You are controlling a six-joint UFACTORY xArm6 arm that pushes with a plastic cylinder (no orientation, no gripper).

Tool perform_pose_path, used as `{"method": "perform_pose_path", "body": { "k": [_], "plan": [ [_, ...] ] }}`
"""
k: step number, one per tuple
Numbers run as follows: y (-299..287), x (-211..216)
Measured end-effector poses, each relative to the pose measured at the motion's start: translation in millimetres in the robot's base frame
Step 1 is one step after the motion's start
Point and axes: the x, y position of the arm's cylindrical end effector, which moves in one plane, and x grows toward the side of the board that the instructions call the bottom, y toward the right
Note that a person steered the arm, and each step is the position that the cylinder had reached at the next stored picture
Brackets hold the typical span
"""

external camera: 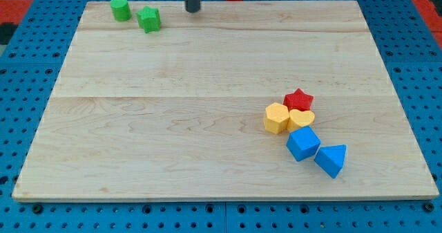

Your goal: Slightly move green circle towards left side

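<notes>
Green star [148, 19] top left; red star [298, 99], two yellow blocks [276, 117] [301, 118] — two blue blocks [302, 143] [331, 159] clustered lower right.

Straight dark rod, standing upright at the view's top edge.

Only the lowest stretch of the arm's dark, round rod shows; everything above it is cut off by the frame, so the arm's own pose cannot be told. The rod hangs plumb, with no lean to either side. My tip [193, 10] sits at the far edge of the pale wooden counter [207, 108], a little to the view's left of centre, blunt and flat-ended, touching nothing beside it.
</notes>
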Motion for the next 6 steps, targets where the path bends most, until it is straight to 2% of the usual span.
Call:
{"method": "perform_pose_path", "body": {
  "k": [1, 2, 3, 4, 5, 6],
  "plan": [
    [-39, -1],
    [-46, -2],
    [-101, -1],
    [-199, -2],
    [-233, -2],
    [-213, 8]
  ]
}}
